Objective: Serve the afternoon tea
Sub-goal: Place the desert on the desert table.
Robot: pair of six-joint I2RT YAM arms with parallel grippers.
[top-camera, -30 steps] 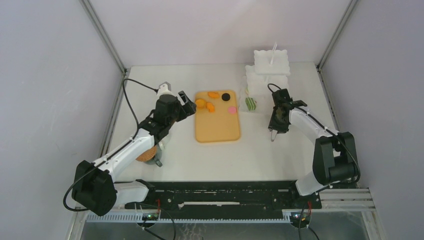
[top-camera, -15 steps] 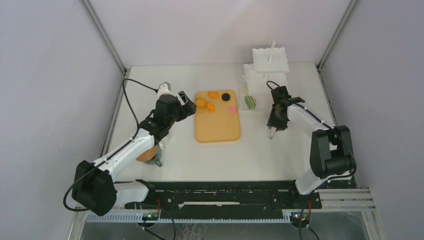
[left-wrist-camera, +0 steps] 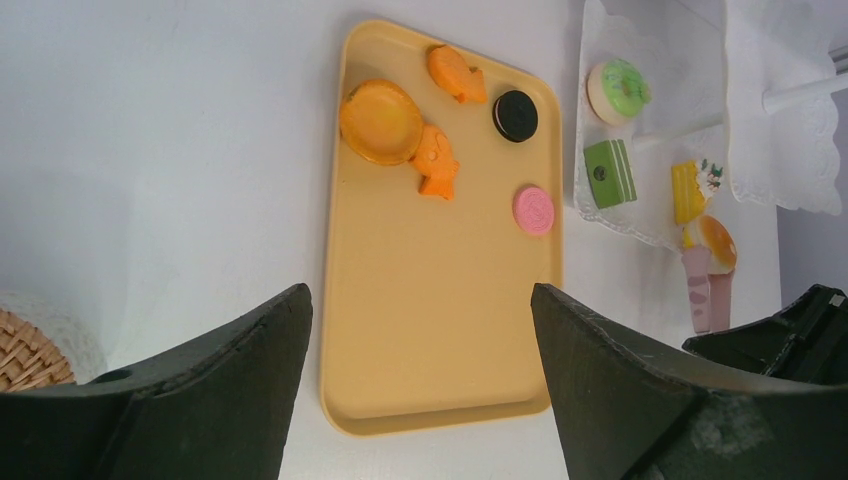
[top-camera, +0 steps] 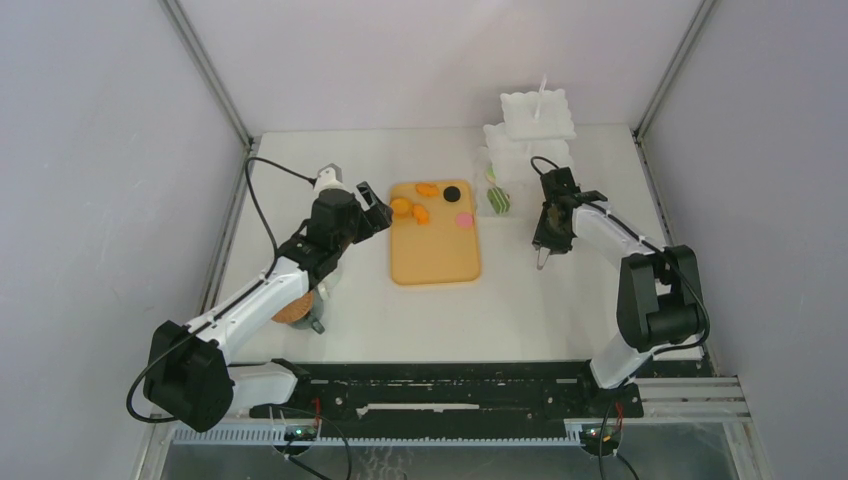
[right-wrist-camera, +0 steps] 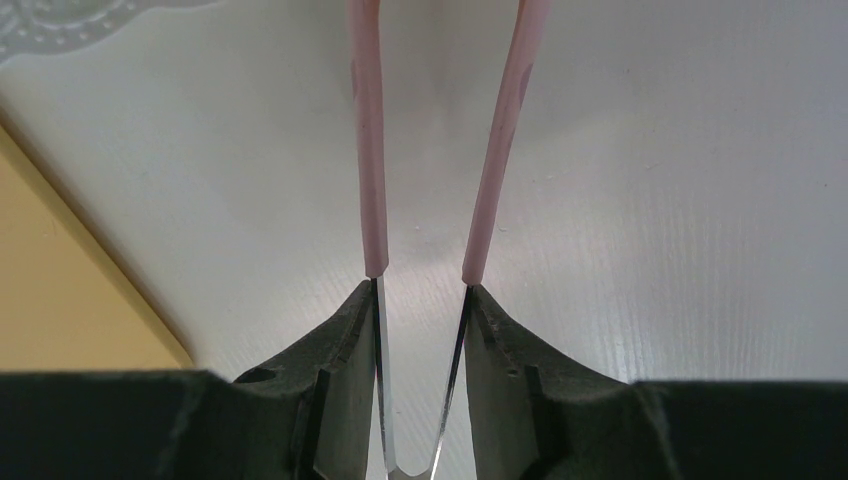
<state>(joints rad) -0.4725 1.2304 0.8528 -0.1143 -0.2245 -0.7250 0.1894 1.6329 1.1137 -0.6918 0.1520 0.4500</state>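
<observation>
left end effector (left-wrist-camera: pixel 420 300) spread wide by tan board (left-wrist-camera: pixel 440 340), right end effector (right-wrist-camera: pixel 420 288) clamping pink tongs (right-wrist-camera: pixel 368 150)

Top cam: high up behind the arm bases, looking down over the whole table (top-camera: pixel 520 310). L wrist cam: further in, looking down on tan board (left-wrist-camera: pixel 440 330) w/ pastries (left-wrist-camera: pixel 380 120), both also in top view. R wrist cam: v. close on pink tongs (right-wrist-camera: pixel 370 150), board's corner at left.
</observation>
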